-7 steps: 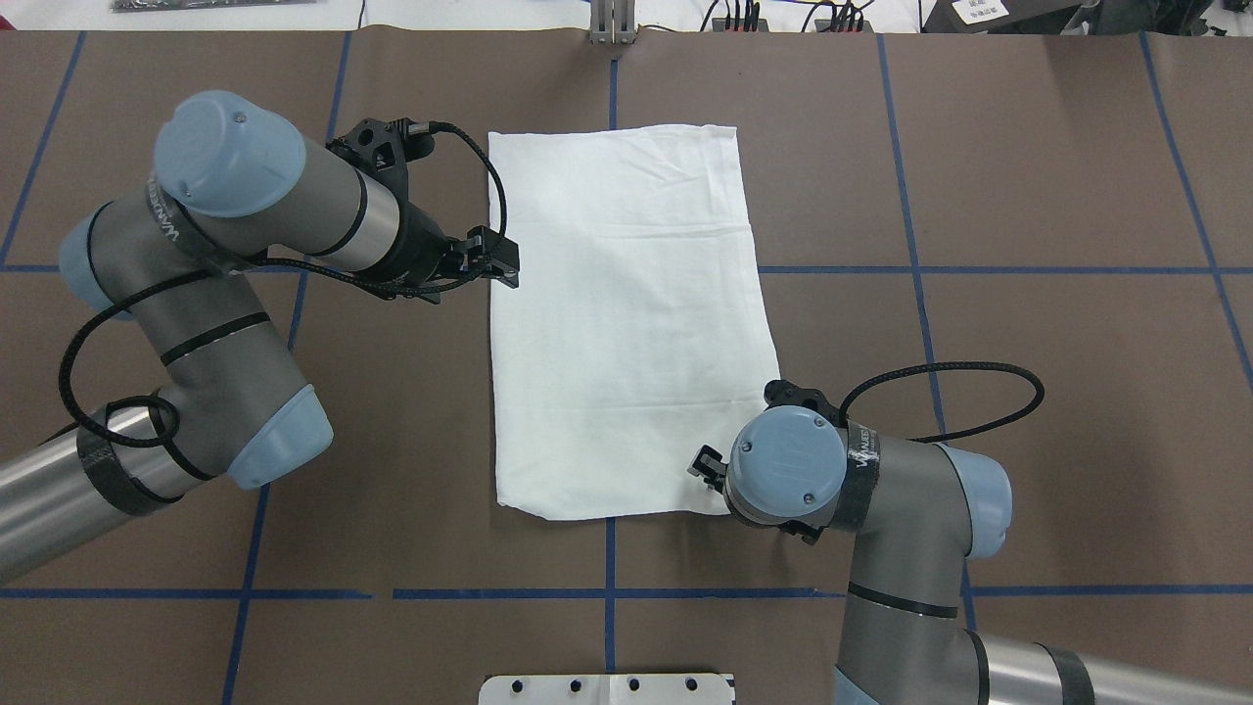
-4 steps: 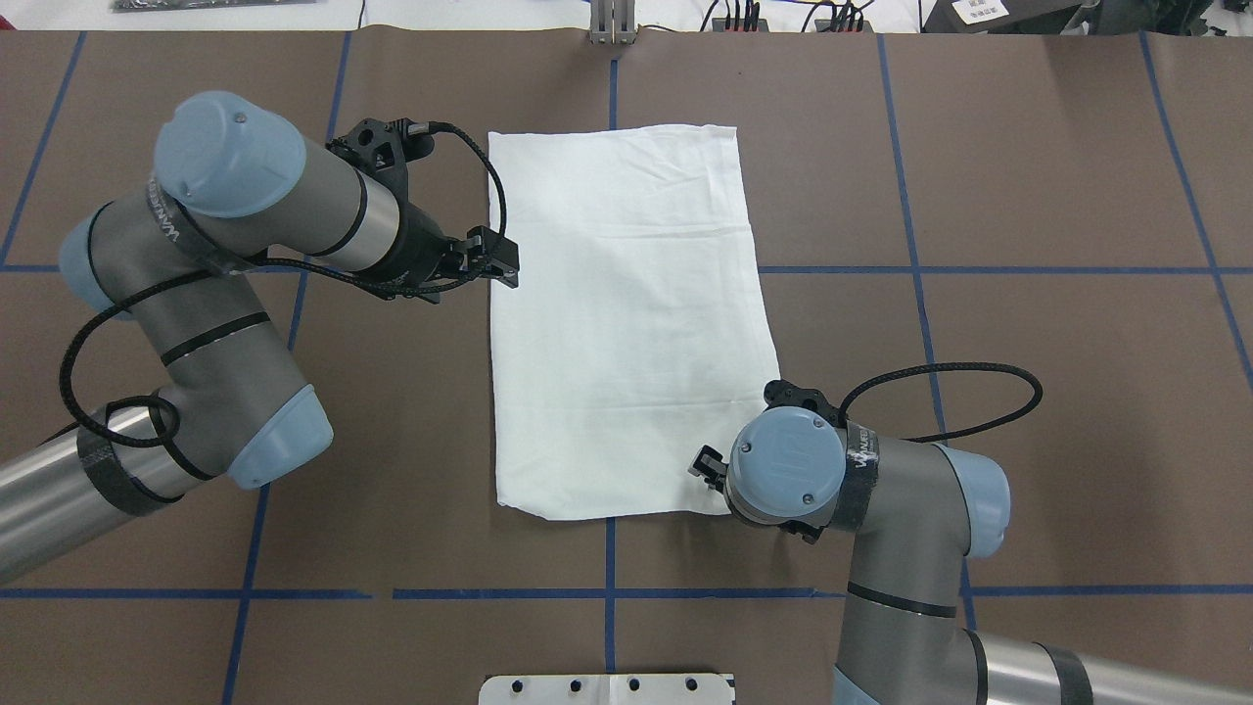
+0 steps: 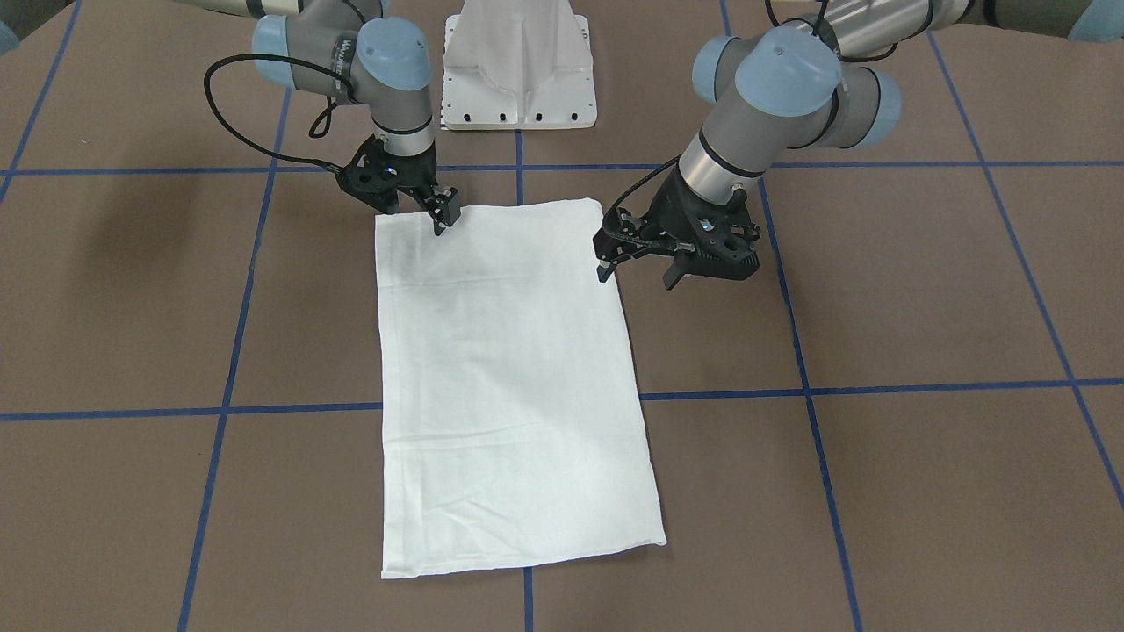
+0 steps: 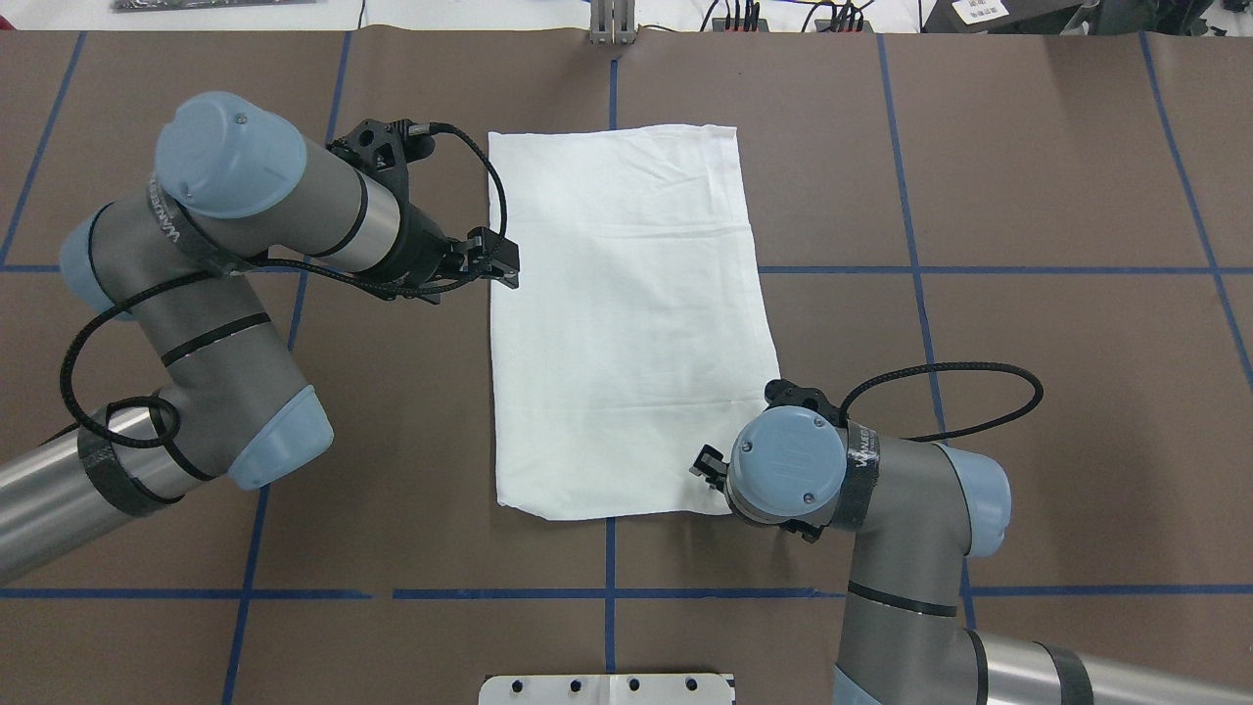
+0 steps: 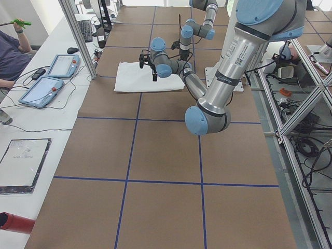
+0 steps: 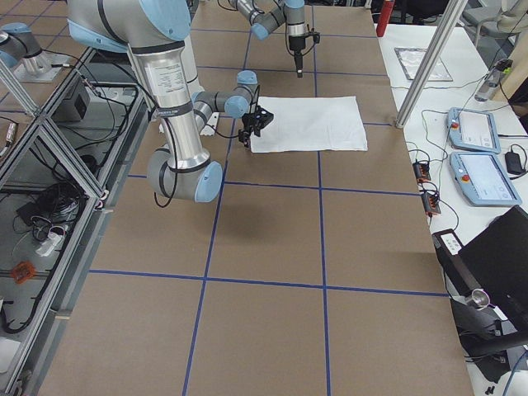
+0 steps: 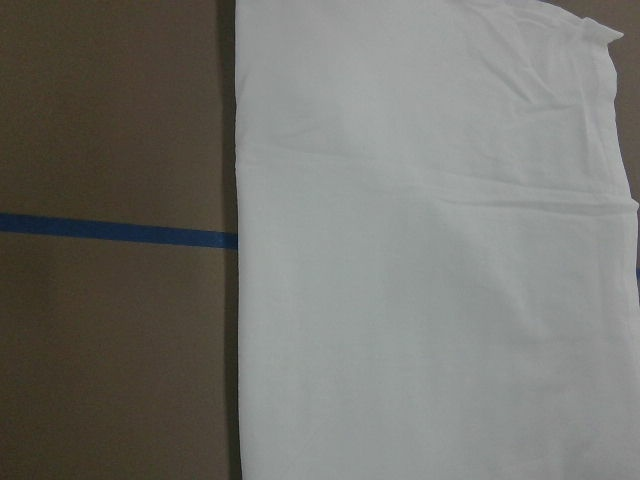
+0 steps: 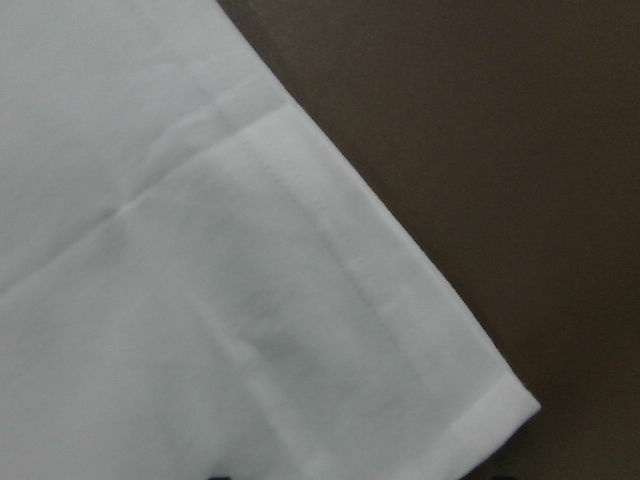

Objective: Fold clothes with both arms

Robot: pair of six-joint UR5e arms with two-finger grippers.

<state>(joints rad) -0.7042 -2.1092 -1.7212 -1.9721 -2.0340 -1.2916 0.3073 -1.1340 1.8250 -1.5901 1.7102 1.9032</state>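
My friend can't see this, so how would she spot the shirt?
Find the big brown table crossed by blue lines. In its middle lies the T-shirt, folded into a flat rectangle. It is the only soft white thing; the white base nearby is hard metal.

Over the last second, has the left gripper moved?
No. The left gripper sits where it was, at the shirt's left edge, level with the blue tape line that crosses the table.
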